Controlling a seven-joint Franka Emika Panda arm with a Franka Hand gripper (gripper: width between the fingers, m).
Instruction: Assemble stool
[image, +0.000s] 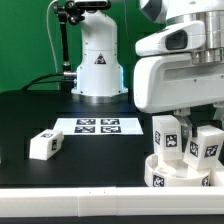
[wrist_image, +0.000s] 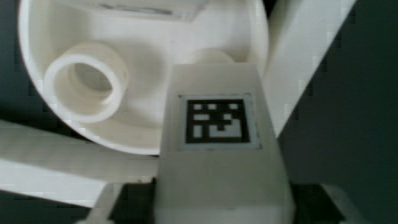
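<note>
exterior view: a matte black tabletop (image: 30, 110) carries the flat marker board (image: 97, 126) and a loose leg (image: 45, 144), a small white plastic block with a square tag, well apart on the exterior view's left. on the right, the thick round seat (image: 180, 176) lies near the front edge with tagged standing legs (image: 166, 135) on it, and the bulky white hand (image: 187, 115) hangs just above.

wrist view: the hand is clenched on a held leg (wrist_image: 217, 130), a smooth white block with its checkered tag facing the camera. behind it the seat's glossy face shows a round socket (wrist_image: 89, 82).
</note>
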